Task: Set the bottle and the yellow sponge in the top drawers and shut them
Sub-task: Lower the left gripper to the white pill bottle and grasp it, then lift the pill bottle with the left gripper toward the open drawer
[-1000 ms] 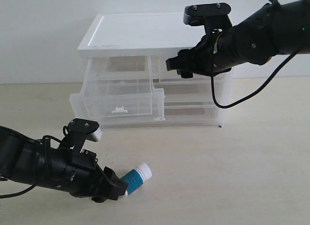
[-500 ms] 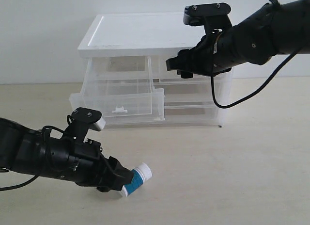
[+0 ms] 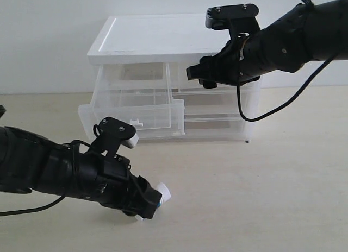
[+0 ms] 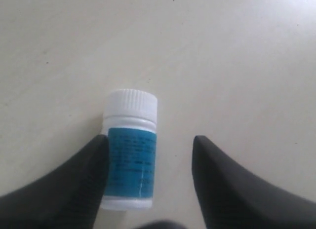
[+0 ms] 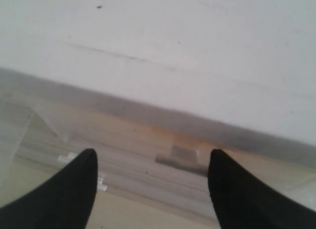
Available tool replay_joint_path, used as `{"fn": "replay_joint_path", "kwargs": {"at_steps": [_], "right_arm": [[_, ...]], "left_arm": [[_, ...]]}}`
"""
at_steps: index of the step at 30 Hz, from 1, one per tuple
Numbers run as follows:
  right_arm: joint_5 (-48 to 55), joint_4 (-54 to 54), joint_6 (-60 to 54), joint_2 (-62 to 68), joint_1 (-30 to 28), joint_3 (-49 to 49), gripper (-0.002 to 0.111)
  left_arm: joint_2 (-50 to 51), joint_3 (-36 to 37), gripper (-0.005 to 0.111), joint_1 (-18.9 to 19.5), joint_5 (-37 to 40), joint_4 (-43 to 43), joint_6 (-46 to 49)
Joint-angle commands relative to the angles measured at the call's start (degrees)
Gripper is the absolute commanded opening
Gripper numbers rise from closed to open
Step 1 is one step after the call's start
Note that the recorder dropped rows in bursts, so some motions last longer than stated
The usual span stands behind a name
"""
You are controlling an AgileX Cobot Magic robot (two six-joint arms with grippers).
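**Left fingers straddle the lying bottle; right hand waits at the drawers**

Nearest the camera, the left gripper [image 3: 152, 204] reaches low over the table [image 3: 261, 181], its fingers spread apart. The bottle [image 4: 131, 160] lies on its side on the table between them. One finger [image 4: 84, 174] touches the bottle's labelled side and the other stands clear of it. In the exterior view only the bottle's white cap, a sliver of its blue label and a bit of its white base show around the fingertips.

Behind that, the top left drawer [image 3: 130, 115] stands open, jutting forward from the drawer unit [image 3: 157, 37], with its small white handle facing front.

Farther back and higher, the right gripper [image 3: 197, 74] hangs just under the unit's white top, in front of the top right drawer [image 3: 217, 92]. Its fingers are parted and hold nothing.
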Motion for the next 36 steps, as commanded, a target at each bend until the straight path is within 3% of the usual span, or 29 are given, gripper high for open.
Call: {"fn": "replay_joint_path", "kwargs": {"at_steps": [1, 8, 11, 15, 19, 26, 33, 36], "right_arm": [[-2.0, -1.1, -0.8, 1.0, -0.5, -0.8, 0.059], [-2.0, -1.1, -0.8, 1.0, -0.5, -0.8, 0.059], [-2.0, -1.1, -0.9, 1.0, -0.5, -0.8, 0.059], [-2.0, -1.1, -1.0, 1.0, -0.5, -0.8, 0.059], [-2.1, -1.1, -1.3, 1.0, -0.5, -0.8, 0.059], [-2.2, -1.1, -1.3, 1.0, -0.5, -0.8, 0.059], [-1.6, -1.1, -1.3, 1.0, -0.5, -0.8, 0.059], [-0.6, -1.1, -1.3, 1.0, -0.5, -0.8, 0.059]], "left_arm": [[3.1, -0.7, 0.049, -0.5, -3.0, -0.5, 0.4], [6.7, -2.9, 0.049, -0.5, -1.2, -0.5, 0.2], [7.3, -2.9, 0.043, -0.5, -1.0, -0.5, 0.0], [7.3, -2.6, 0.004, -0.5, -0.7, -0.5, -0.6], [4.4, 0.5, 0.004, -0.5, 3.9, 1.2, -6.9], [-15.5, 9.6, 0.004, -0.6, 8.3, 0.3, -7.3], [-27.4, 1.5, 0.004, -0.6, 4.0, 7.3, -11.2], [-27.1, -4.8, 0.004, 0.3, -9.2, 12.6, -14.2]]}}
